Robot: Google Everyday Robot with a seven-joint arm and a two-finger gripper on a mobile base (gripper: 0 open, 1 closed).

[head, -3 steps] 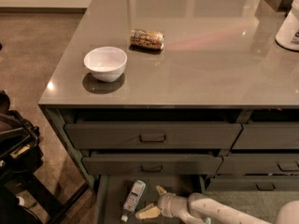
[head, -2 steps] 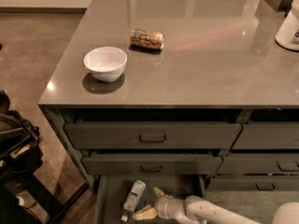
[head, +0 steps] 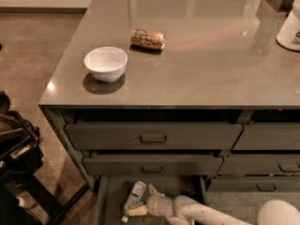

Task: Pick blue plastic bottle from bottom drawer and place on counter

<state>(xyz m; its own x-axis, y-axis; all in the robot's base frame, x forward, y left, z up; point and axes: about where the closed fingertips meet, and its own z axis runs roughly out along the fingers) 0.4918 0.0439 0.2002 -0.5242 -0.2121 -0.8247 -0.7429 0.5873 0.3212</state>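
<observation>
The blue plastic bottle (head: 134,195) lies on its side in the open bottom drawer (head: 111,201), white cap toward the front. My gripper (head: 144,200) reaches into the drawer from the right on a white arm. It is open, with one pale fingertip (head: 152,189) right of the bottle's upper end and one (head: 136,211) against its lower end. The bottle rests on the drawer floor just left of the wrist. The glossy grey-brown counter (head: 201,74) spreads above the drawers.
A white bowl (head: 106,63) and a brown patterned can (head: 147,39) sit on the counter's left part. A big white jug (head: 290,26) stands at the right edge. Two handled drawers (head: 153,136) are above the open one. Black equipment (head: 14,146) stands on the floor at left.
My arm has moved left across the drawer, bringing the open fingers up to the bottle. The bottle has stayed in place.
</observation>
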